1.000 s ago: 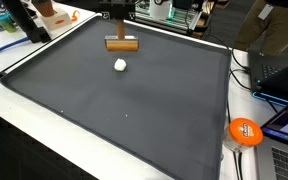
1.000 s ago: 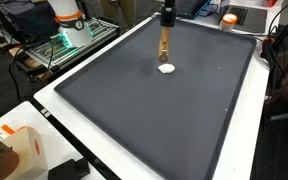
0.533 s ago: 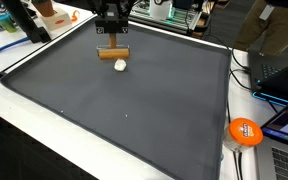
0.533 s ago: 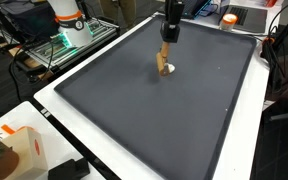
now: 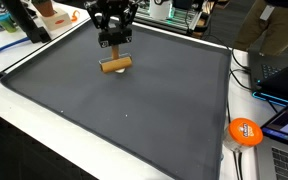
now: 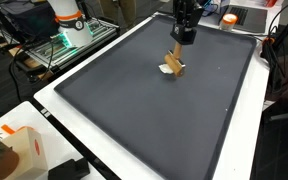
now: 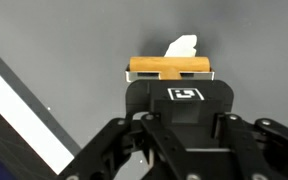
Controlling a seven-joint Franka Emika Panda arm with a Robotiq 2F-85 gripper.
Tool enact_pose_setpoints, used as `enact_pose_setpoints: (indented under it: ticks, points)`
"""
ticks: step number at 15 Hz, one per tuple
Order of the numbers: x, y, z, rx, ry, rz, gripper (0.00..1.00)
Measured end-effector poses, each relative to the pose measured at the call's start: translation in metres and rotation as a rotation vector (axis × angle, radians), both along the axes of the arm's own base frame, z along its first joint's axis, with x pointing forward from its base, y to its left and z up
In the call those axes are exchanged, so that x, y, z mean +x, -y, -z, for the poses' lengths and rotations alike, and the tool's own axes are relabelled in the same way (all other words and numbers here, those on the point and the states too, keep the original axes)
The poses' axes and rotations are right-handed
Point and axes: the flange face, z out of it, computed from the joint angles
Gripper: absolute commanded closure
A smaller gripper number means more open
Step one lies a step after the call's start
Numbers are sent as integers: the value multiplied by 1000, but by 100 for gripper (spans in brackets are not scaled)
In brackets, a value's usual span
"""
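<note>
My gripper is shut on a short wooden roller and holds it crosswise, low over the dark grey mat. In an exterior view the gripper stands above the roller, which is tilted. A small white crumpled piece lies on the mat right against the roller. The wrist view shows the roller past the gripper body, with the white piece just behind it. The fingertips themselves are hidden there.
The mat lies on a white table. A jar with an orange lid and laptops sit beside the mat. A white and orange box stands at a table corner. Lab gear lines the far side.
The gripper has carried the roller down and across the mat to the white piece. The roller now covers or touches the piece and has turned askew.
</note>
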Motion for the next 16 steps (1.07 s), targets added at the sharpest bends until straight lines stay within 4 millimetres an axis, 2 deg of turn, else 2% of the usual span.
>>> enact_pose_setpoints:
  ticks: [3, 6, 8, 11, 13, 16]
  points:
    - [8, -9, 8, 19, -5, -50, 78]
    - [11, -10, 14, 27, -9, -53, 78]
    - [11, -8, 2, 51, 40, -43, 78]
    - [-1, -10, -37, 77, 129, -39, 78]
    - [-11, -9, -54, 74, 139, -21, 78]
    - [-20, -3, -48, 61, 81, 41, 78]
